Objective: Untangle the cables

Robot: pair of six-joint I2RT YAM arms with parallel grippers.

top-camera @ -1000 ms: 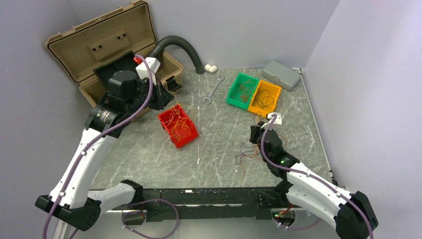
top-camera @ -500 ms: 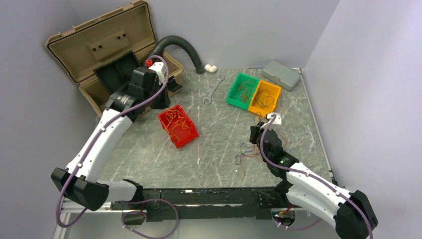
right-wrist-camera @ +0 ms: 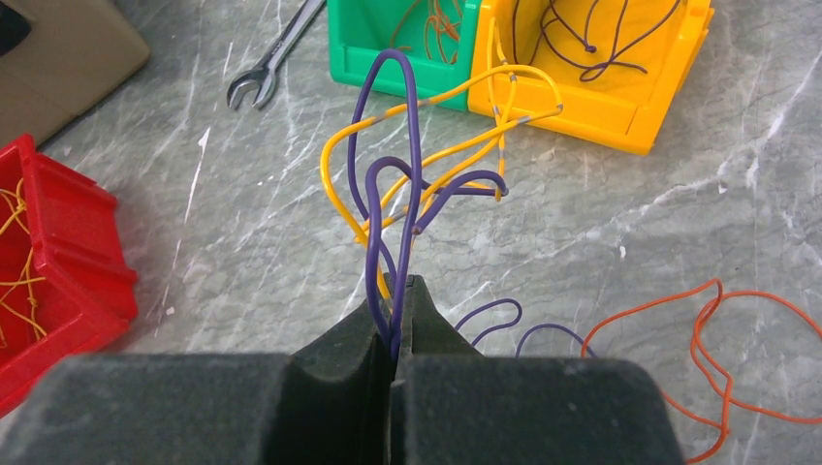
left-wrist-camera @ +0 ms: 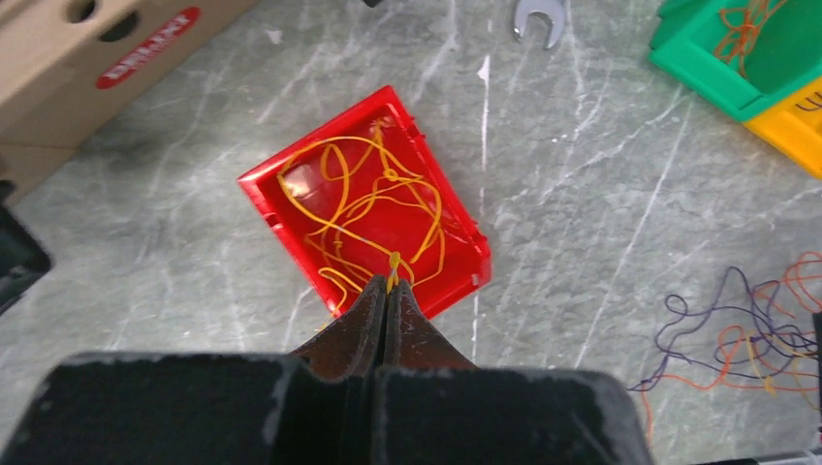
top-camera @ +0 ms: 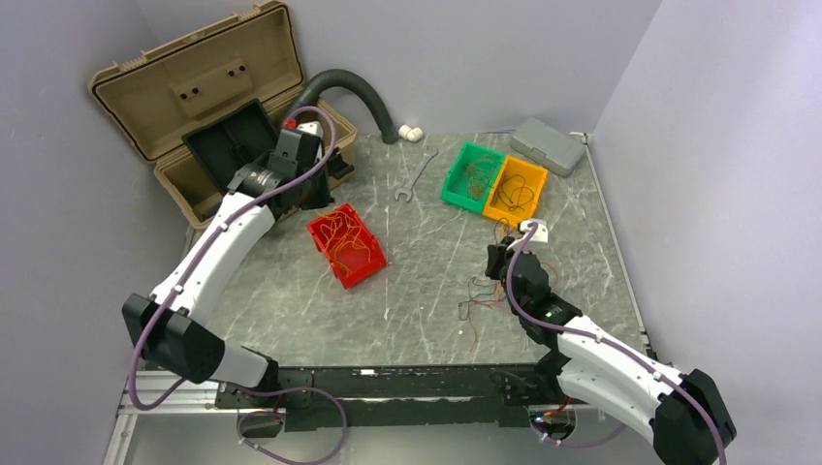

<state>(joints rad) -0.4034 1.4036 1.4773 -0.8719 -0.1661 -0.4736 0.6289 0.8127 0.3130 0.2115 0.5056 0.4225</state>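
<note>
Left claw [left-wrist-camera: 390, 289] clenched on yellow cable [left-wrist-camera: 394, 263] over red bin [left-wrist-camera: 446, 291], centre before opening; right claw [right-wrist-camera: 397, 312] grips purple cable [right-wrist-camera: 413, 145].

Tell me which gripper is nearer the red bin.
Left. The left gripper is close beside the bin, pinching a yellow wire; the right gripper is well off to its right, holding purple wire.

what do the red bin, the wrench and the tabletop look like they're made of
The red bin: likely moulded plastic, glossy, one even colour with a highlight inside. The wrench: metal, going by its dull silver sheen. The tabletop: looks like grey stone with white veins, though it may be a printed laminate.
</note>
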